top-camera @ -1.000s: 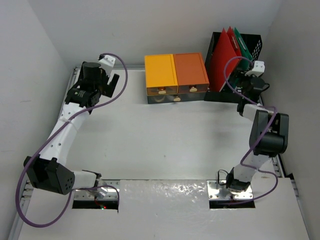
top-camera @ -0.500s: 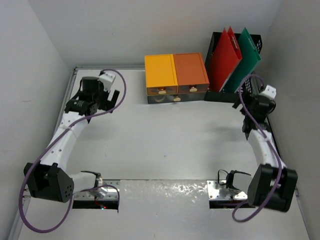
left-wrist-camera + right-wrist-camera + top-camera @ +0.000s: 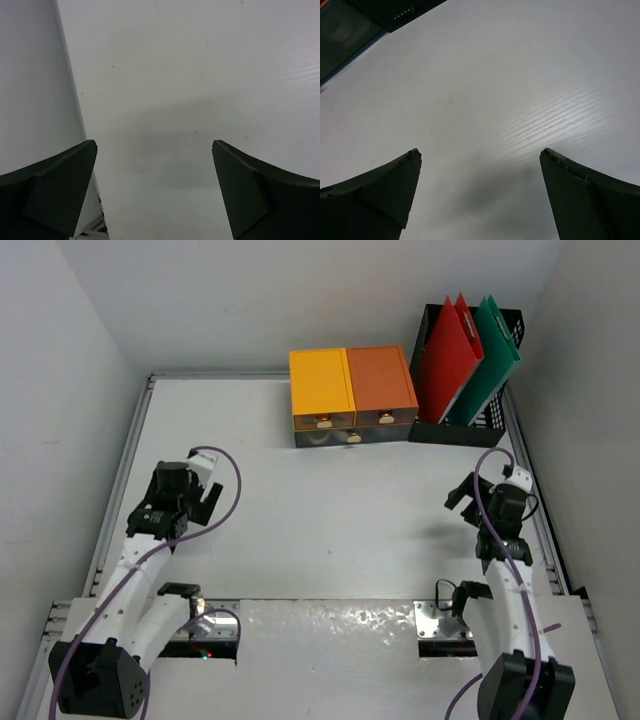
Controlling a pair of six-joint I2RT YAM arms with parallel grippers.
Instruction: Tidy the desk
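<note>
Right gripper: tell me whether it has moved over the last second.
Yes. The right gripper has pulled back from the black mesh file rack toward the near edge of the desk, and now hangs open over bare tabletop.

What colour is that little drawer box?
The drawer box is half yellow, half orange; top view shows it best.

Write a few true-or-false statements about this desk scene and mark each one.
1. The left gripper and the right gripper are both open and empty. True.
2. The red folder lies flat on the desk. False: it stands in the black rack beside the green folder.
3. The drawer box sits left of the black rack. True.
4. The left gripper touches the drawer box. False: it is over bare desk, well apart.
</note>
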